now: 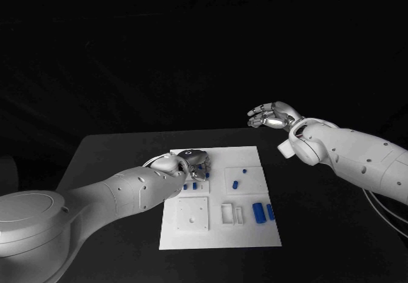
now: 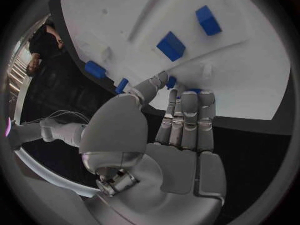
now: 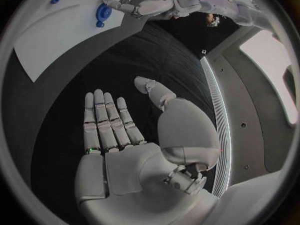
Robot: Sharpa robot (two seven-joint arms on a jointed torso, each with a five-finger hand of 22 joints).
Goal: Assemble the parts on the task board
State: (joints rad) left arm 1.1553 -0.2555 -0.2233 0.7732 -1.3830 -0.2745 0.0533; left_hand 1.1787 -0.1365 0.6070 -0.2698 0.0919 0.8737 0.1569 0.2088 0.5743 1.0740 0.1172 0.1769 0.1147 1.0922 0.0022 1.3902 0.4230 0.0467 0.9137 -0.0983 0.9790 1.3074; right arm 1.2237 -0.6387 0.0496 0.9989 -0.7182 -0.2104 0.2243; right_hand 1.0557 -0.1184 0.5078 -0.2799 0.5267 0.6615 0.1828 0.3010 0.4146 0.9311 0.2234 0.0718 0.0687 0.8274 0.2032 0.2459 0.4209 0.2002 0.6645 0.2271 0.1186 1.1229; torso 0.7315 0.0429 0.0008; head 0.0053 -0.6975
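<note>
The white task board (image 1: 252,233) lies mid-table with several small blue parts on it. My left hand (image 1: 188,162) is low over the board's far left corner. Its thumb and fingertips (image 2: 187,102) close round a small blue part (image 2: 170,81) that sits on the board (image 2: 250,70). Two more blue blocks (image 2: 170,46) (image 2: 208,20) lie just beyond the fingers. My right hand (image 1: 272,115) hangs low past the board's far right corner, away from it. It is open, with a bare palm (image 3: 134,160) and straight fingers. The board (image 3: 50,40) and a blue part (image 3: 102,11) lie far ahead of it.
A square white frame (image 1: 193,213) and a small rectangular frame (image 1: 229,214) sit on the board's near half, with two long blue parts (image 1: 259,213) (image 1: 270,212) beside them. Small blue pegs (image 1: 244,171) (image 1: 236,184) stand mid-board. Black table (image 1: 111,159) surrounds the board.
</note>
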